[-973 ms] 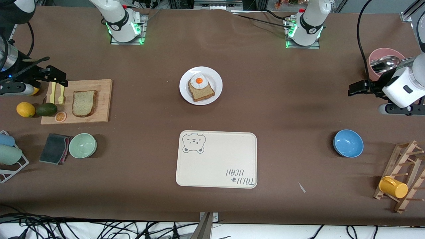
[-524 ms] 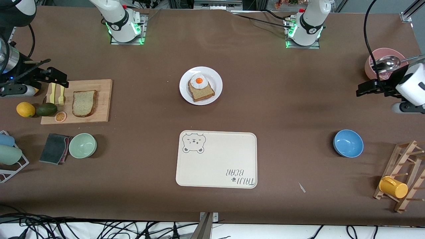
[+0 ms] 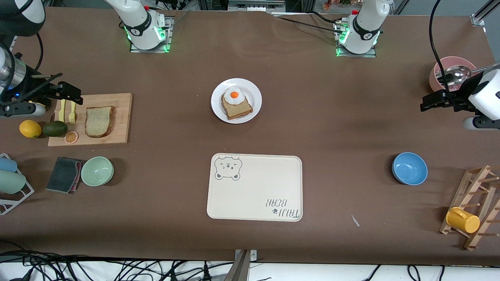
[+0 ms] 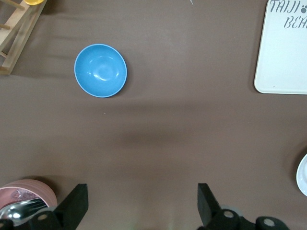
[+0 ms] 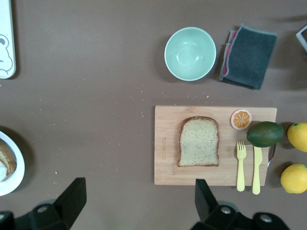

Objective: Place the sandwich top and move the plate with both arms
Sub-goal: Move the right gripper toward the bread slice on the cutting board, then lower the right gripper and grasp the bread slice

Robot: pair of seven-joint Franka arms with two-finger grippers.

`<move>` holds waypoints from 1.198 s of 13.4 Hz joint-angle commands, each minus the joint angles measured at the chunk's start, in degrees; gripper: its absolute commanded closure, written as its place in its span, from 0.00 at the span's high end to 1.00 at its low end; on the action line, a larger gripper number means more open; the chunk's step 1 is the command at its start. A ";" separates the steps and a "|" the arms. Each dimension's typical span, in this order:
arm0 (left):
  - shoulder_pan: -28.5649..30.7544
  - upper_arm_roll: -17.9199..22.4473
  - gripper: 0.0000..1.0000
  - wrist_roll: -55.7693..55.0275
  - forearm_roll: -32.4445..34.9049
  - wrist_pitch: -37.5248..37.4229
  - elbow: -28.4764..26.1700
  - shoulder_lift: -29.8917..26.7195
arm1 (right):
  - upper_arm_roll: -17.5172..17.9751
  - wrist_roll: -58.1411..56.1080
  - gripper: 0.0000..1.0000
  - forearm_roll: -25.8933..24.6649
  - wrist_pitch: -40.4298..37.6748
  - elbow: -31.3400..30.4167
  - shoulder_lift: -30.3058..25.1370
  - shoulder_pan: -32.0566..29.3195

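Note:
The sandwich top [image 3: 99, 121] [image 5: 198, 141], a plain tan slice with a dark crust, lies flat on a wooden cutting board [image 3: 121, 128]. The white plate [image 3: 254, 93] sits mid-table, holding a bread slice with a fried egg [image 3: 234, 95]; its rim shows in the right wrist view [image 5: 20, 165] and the left wrist view [image 4: 303, 175]. My right gripper [image 3: 72, 93] [image 5: 139, 187] hangs open and empty over the board's end by the fork and knife. My left gripper [image 3: 427, 103] [image 4: 142, 189] is open and empty over bare table beside a pink bowl.
A cream bear-print tray [image 3: 254, 187] lies nearer the front camera than the plate. A blue bowl [image 3: 409, 168] and a rack with a yellow cup [image 3: 463, 220] stand toward the left arm's end. A green bowl [image 3: 97, 171], grey cloth [image 3: 64, 174], avocado [image 3: 54, 128] and lemon [image 3: 30, 128] are near the board.
The left gripper has drawn back toward the left arm's end of the table, by the pink bowl. The right gripper has shifted only slightly. Both stay open.

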 commanded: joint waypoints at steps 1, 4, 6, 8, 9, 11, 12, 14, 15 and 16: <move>0.35 -0.12 1.00 0.39 -0.70 -1.89 0.21 -0.37 | 0.57 0.06 1.00 -0.89 -2.34 0.53 1.68 -0.13; 0.53 0.32 1.00 0.47 -0.70 -2.24 0.38 -0.37 | 0.58 0.76 1.00 -2.47 -1.47 -1.83 3.52 -0.04; 0.62 0.41 1.00 0.56 -0.70 -2.86 0.30 -0.46 | 0.75 1.02 1.00 -6.85 1.68 -4.11 4.75 0.48; 1.06 0.41 1.00 0.47 -0.79 -2.77 -0.32 -0.63 | 0.75 1.90 1.00 -10.11 6.86 -9.11 5.11 0.92; 1.06 0.23 1.00 0.47 -0.79 -2.60 -0.49 -0.55 | 0.75 2.25 1.00 -11.08 10.19 -12.18 5.11 0.92; 1.58 -0.12 1.00 0.47 -1.58 -1.63 -1.80 -0.63 | 0.66 4.96 1.00 -14.94 12.94 -17.29 6.07 0.84; 1.59 -0.29 1.00 0.47 -1.58 -0.85 -2.25 -0.89 | 0.66 7.42 1.00 -16.70 14.86 -19.57 6.43 0.84; 1.67 -0.30 1.00 0.47 -1.58 0.21 -3.13 -1.16 | 0.75 11.73 1.00 -22.75 21.53 -24.32 6.52 0.92; 1.67 -0.30 1.00 0.47 -1.41 0.22 -3.13 -1.25 | 0.66 13.75 1.00 -25.65 25.39 -26.69 7.04 0.84; 1.67 -0.30 1.00 0.47 -1.06 0.22 -3.13 -1.25 | 0.49 14.38 0.99 -26.81 29.52 -29.06 7.31 0.75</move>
